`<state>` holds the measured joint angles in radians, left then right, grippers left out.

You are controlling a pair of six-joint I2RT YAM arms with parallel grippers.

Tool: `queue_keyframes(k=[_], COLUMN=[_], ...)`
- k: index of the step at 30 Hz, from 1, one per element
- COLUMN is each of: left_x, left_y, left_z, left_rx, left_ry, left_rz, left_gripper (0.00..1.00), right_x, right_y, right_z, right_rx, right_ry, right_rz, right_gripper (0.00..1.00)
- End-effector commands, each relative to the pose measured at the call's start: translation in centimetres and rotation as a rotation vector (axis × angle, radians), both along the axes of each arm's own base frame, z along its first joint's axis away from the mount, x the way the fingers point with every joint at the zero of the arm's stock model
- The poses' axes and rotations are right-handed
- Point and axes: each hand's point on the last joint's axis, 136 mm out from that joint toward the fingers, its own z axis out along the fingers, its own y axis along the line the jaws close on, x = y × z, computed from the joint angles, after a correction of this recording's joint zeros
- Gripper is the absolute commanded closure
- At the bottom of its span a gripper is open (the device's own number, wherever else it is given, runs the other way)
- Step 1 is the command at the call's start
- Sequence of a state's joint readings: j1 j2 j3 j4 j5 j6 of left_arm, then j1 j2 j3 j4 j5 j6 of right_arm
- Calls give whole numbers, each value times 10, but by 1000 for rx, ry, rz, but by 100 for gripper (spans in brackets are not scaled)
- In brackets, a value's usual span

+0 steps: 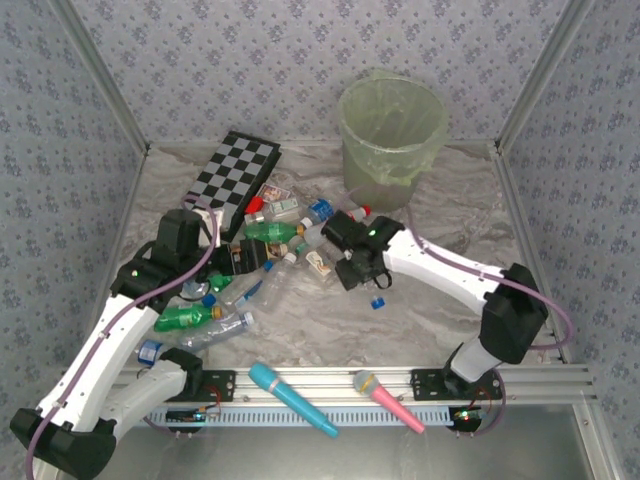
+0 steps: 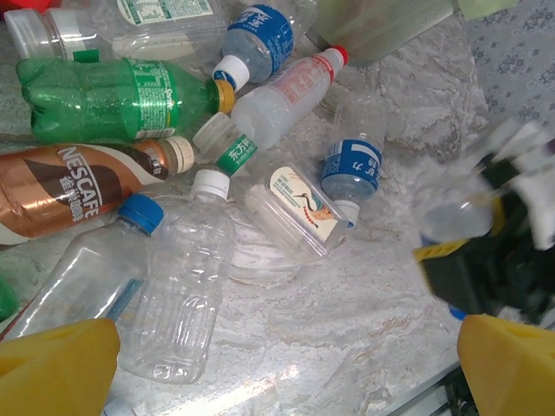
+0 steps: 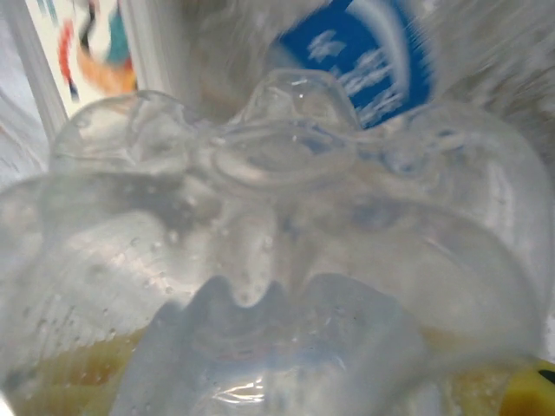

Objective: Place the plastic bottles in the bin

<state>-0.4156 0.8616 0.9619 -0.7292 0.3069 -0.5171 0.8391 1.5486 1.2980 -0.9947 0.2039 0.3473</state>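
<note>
**Left gripper** (image 1: 232, 258): left of centre in the top view, over the bottle heap. The jaws are spread wide with nothing between them. In its wrist view the yellow fingertips (image 2: 52, 368) sit at the two lower corners.

**Plastic bottles** (image 1: 250, 275): a loose heap lying on the marbled table (image 1: 440, 320), left of centre. In the left wrist view, left to right:
- brown Nescafe bottle (image 2: 74, 191), on its side, middle left
- green bottle (image 2: 113, 100), above it, cap pointing right
- blue-capped clear bottle (image 2: 87, 277) and white-capped clear bottle (image 2: 186, 286), side by side, lower left
- flat bottle with a bird label (image 2: 299, 212), centre
- red-capped clear bottle (image 2: 286, 91), upper centre
- blue-labelled bottle (image 2: 351, 169), right of centre

**Checkerboard** (image 1: 235, 175): upper left of centre, behind the heap.

**Cyan microphone** (image 1: 290, 398) and **pink microphone** (image 1: 388, 400): bottom centre, lying across the front rail.

**Right gripper** (image 1: 357, 272): centre of the top view, at the heap's right end. It is closed around a held clear bottle (image 3: 277, 260), whose moulded base sits close against the wrist camera.

**Loose blue cap** (image 1: 377, 301): on the table just below the right gripper.

**Bin** (image 1: 370, 165): upper right of centre, upright, with a thin liner bag. It stands just past the heap's far end.
</note>
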Motion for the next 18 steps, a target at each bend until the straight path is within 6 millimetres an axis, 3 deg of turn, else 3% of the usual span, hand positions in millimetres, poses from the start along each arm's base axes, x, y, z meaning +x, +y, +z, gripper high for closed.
queue_keyframes(k=[1,10,18], left_x=[7,25,46], left_y=[-9,-18,-28], left_z=[31,51,77], left_rx=[-52,-63,-68], left_ry=[-69,-116,-168], left_rz=[-17,-32,-45], left_gripper=[0,0,0], right_x=[17,84,145], right_y=[-19,-58,-95], right_z=[47,159,239], right_rx=[23,274,569], right_ry=[-86,-274,-446], right_rz=[-50,-243,-434], right_gripper=[40,39,39])
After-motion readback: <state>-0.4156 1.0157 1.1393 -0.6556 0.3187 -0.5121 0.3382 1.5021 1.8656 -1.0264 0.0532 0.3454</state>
